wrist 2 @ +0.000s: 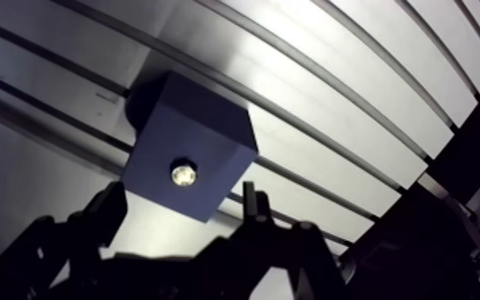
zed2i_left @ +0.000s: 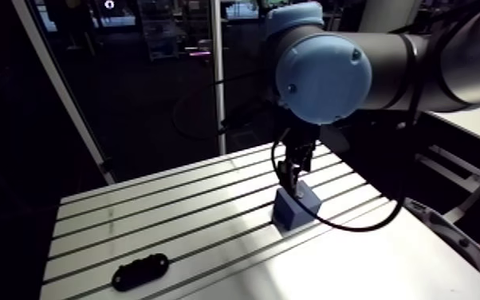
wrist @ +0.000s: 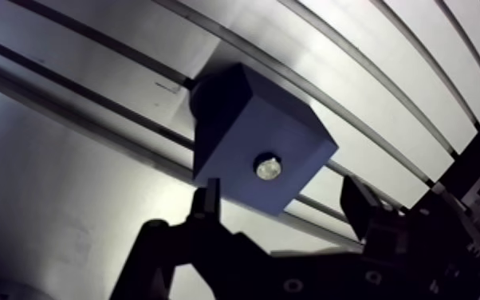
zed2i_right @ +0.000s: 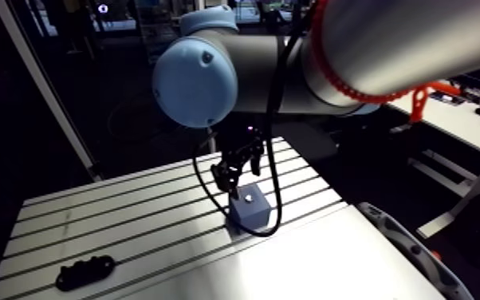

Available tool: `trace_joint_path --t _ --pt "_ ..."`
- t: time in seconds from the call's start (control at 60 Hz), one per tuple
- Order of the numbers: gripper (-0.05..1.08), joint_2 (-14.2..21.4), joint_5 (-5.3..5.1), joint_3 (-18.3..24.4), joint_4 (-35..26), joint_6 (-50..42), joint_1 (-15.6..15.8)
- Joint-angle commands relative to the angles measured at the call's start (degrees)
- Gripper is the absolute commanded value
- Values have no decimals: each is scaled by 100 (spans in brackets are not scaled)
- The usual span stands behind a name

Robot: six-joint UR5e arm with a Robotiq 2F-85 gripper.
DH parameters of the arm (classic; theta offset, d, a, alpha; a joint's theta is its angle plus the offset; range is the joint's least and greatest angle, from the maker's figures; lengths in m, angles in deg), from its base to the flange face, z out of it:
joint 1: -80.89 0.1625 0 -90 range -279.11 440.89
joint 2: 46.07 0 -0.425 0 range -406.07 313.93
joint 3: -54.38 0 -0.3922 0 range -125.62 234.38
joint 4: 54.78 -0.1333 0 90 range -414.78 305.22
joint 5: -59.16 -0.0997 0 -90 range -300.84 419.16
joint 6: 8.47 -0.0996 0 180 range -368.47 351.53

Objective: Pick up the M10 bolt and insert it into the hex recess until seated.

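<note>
A blue cube block (wrist: 251,144) stands on the slotted table (zed2i_left: 171,207). In the hole in its upper face sits the shiny end of the bolt (wrist: 267,167), standing slightly above the surface. My gripper (wrist: 283,195) hovers just above the block with its fingers (wrist: 210,199) apart and nothing between them. In the arm view the gripper (zed2i_left: 293,177) hangs over the block (zed2i_left: 295,207) near the table's far right part.
A black oblong holder (zed2i_left: 139,271) lies near the table's front left corner. A smooth plate area (zed2i_left: 355,263) covers the table's front right. A black cable (zed2i_left: 355,227) loops past the block's right side.
</note>
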Motion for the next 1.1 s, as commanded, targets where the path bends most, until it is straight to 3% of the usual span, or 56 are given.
trace_joint_path --t 0.017,0.133,0.367,0.4,0.417,0.433,0.45,0.517,0.633,1.05,1.1 --pt "29 70 -171 -68 35 -796 -22" --pt "36 142 -489 -104 35 -1053 -146" --pt "43 170 -562 -97 28 -1752 -414" --pt "39 170 -586 -97 11 -1783 -418" --pt "20 170 -626 -97 -6 -1795 -419" --pt "20 170 -626 -97 -6 -1795 -419" --pt "1 170 -670 -90 -38 -1827 -426" --pt "0 202 -791 -72 -124 -1882 -452" --pt "0 246 -877 -45 -244 -1927 -480" --pt "1 277 -783 -18 -205 -2256 -471" --pt "6 259 -784 -2 -219 -2246 -472"
